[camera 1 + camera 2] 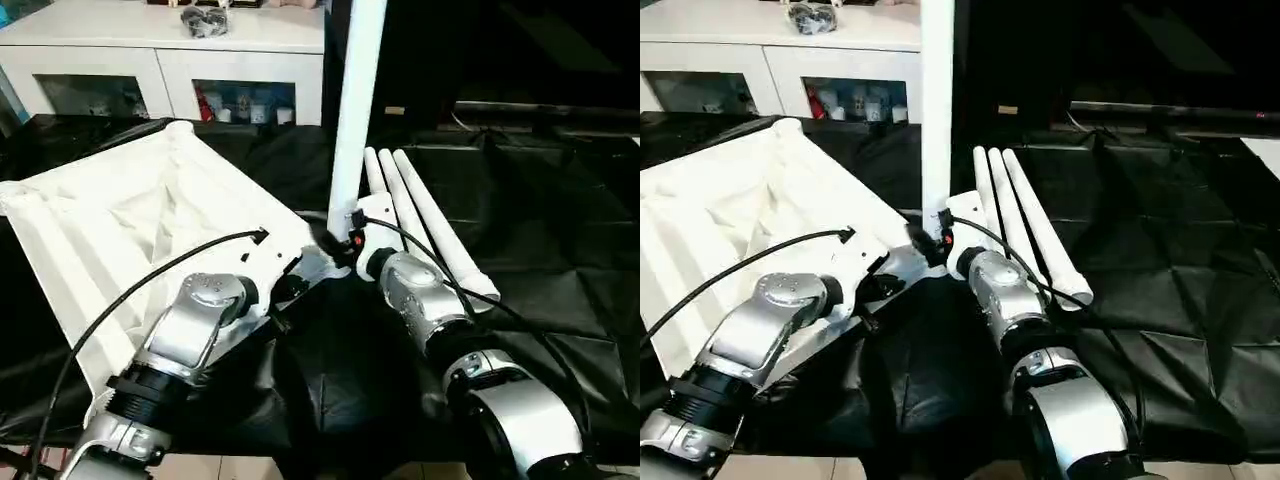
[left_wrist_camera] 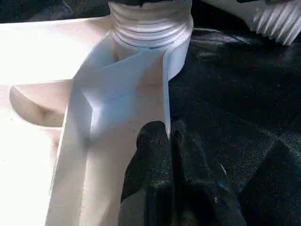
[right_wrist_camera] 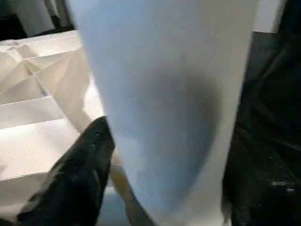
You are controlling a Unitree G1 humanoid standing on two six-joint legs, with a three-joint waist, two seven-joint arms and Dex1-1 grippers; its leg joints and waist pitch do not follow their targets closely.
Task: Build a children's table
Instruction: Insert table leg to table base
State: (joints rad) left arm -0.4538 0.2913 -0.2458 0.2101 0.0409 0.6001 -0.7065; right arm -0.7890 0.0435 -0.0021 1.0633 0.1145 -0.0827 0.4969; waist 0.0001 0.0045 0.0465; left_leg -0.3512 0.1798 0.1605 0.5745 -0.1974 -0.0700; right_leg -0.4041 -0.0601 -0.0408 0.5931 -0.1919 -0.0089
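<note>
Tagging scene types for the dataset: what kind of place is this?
Probably an indoor room set up as a work area, not a factory floor. A white cabinet with glass doors stands behind, a wrinkled black sheet covers the work surface, and the white plastic ribbed tabletop lies there beside three loose white tubular legs.

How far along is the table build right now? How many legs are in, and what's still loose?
Done: one leg stands upright in the near corner socket of the upturned tabletop. In hand: the left gripper is shut on a rib at that corner, and the right gripper straddles the standing leg; whether it grips is unclear. Left: three loose legs lie together on the black cloth, their sockets unfilled.
</note>
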